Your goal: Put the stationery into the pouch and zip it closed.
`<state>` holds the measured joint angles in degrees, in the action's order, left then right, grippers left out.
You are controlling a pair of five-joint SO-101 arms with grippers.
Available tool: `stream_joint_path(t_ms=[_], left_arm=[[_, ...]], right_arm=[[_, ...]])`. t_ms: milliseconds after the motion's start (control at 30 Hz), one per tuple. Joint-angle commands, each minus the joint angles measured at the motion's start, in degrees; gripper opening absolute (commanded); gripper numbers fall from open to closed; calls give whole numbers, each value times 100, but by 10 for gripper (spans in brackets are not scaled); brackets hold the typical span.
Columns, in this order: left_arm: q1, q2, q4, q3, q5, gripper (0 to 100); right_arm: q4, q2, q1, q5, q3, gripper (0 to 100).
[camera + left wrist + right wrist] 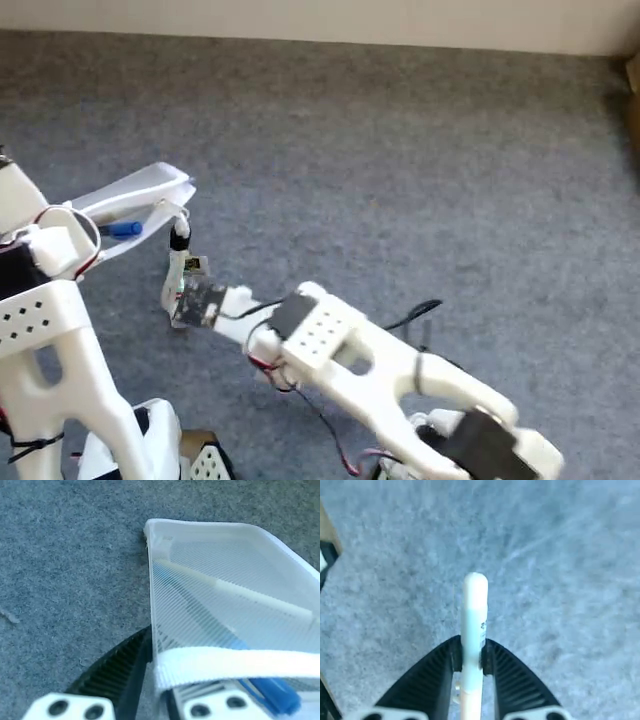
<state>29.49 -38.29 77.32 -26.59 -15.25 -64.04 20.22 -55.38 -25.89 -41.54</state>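
Observation:
My left gripper is shut on the edge of a white mesh pouch, holding it up off the carpet at the left of the high view, pouch. Through the mesh I see a white pen and a blue pen; the blue pen shows from above too. My right gripper is shut on a white marker. From above, the right gripper holds this marker upright, its dark tip just below the pouch's near corner.
Grey carpet covers the whole work surface, with open room to the right and back. A pale wall strip runs along the far edge. A black cable loops beside the right arm.

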Motion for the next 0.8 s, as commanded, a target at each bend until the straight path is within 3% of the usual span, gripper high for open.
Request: stream_joint_path(t_ms=[0, 200, 433, 767], left_arm=[[-435, -198, -97, 57, -35, 7], [-998, -207, -114, 119, -62, 7], [-1736, -171, -18, 549, -70, 7], [-2009, -163, 35, 611, -70, 7]], right_arm=[[-22, 1130, 207, -26, -163, 5], [-22, 2360, 215, 0, -259, 5], [22, 3310, 215, 1011, -207, 5], [1473, 4400, 576, 2198, -268, 5]])
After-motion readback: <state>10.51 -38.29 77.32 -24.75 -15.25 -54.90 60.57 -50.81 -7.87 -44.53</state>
